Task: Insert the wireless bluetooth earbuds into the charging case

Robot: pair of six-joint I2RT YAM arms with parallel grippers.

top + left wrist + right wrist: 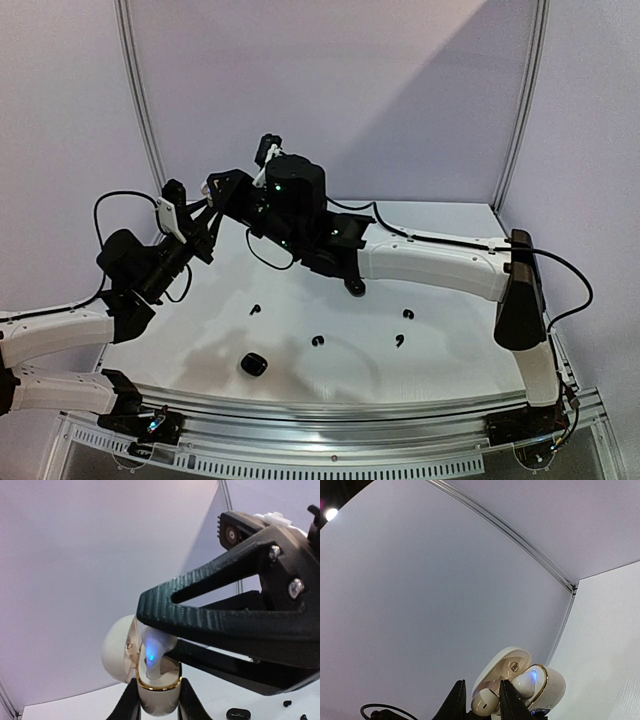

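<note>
The left claw (159, 709) squeezes the open white charging case (156, 692), holding it up off the table (450, 330) so the right claw (481, 706), pinched small on a white earbud (484, 701), can push it into its little hole.

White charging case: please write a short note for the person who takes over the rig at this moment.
Grippers: the left gripper has its jaws shut on the white case, held in the air with the lid open. The right gripper has its jaws shut on the loose white earbud, right beside the case.
Done: the seated white earbud glows blue in the case.
To do: seat the loose one. Four black earbuds and a black case lie on the table.
</note>
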